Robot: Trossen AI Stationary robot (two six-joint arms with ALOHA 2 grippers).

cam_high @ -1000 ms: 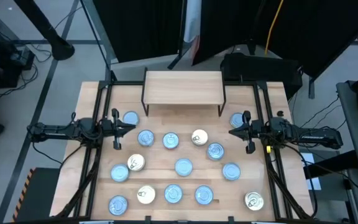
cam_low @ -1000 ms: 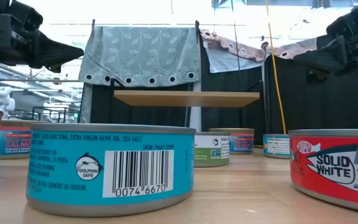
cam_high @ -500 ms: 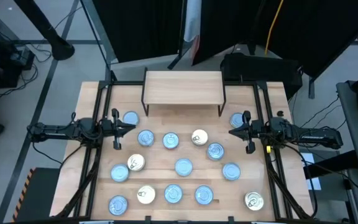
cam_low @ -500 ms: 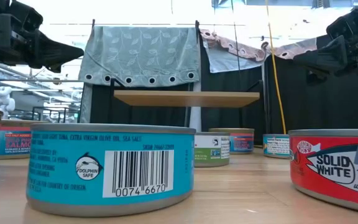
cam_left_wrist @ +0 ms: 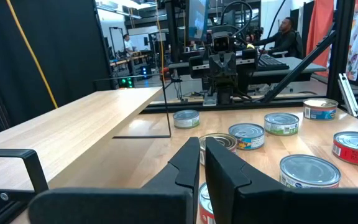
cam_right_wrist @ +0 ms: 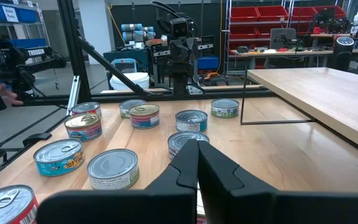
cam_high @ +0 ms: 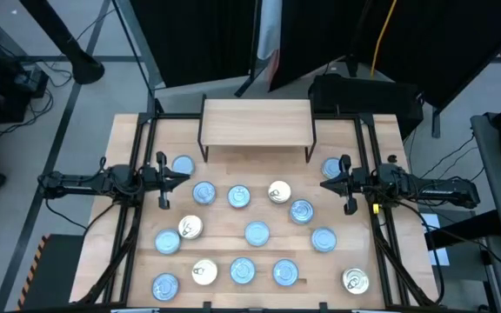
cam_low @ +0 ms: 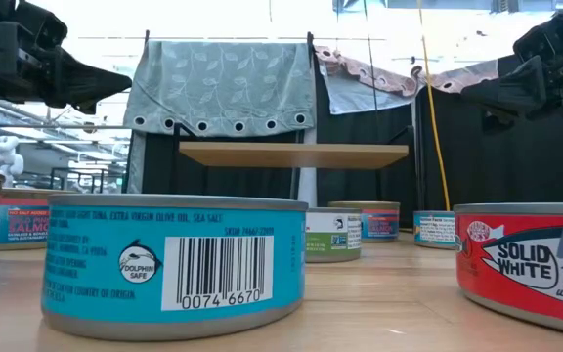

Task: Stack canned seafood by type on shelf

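From above, the canned seafood point(cam_high: 257, 232) lies scattered over the desk point(cam_high: 129, 130), none on the shelf point(cam_high: 256, 121) at its far edge. The left claw point(cam_high: 186, 178) and right claw point(cam_high: 323, 184) hover at opposite sides, both empty.

At desk level, a blue tin point(cam_low: 174, 262) stands nearest, the shelf behind it.

Both wrist views show fingers point(cam_left_wrist: 194, 158) pressed narrow.
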